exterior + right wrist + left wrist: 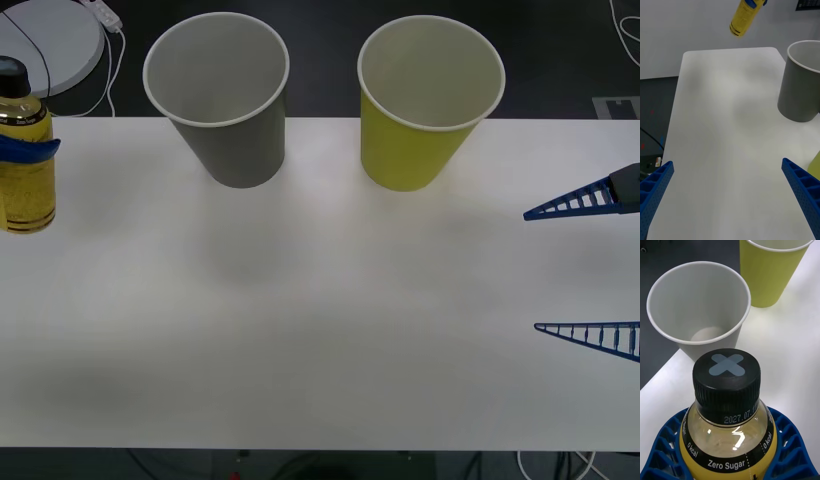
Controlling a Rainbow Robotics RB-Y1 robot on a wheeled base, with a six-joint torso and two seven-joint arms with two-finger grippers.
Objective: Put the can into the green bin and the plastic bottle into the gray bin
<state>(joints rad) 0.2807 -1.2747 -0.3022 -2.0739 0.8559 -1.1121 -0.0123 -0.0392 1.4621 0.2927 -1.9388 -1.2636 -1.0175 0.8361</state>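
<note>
Left gripper (28, 150), at nine o'clock, clamps the plastic bottle (24, 165); right gripper (585, 268), at three o'clock, gapes wide, holding nothing.

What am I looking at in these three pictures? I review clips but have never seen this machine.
A two-armed robot stands at a white table. One camera looks down from above its arms; the other two sit on its wrists. The blue ribbed prongs are its fingers. The left gripper, at the table's left edge, is clamped around the plastic bottle, yellow with a black cap, held upright off the surface. The right gripper hangs open at the right. On the table stand the gray bin and, beside it, the green bin.
</note>
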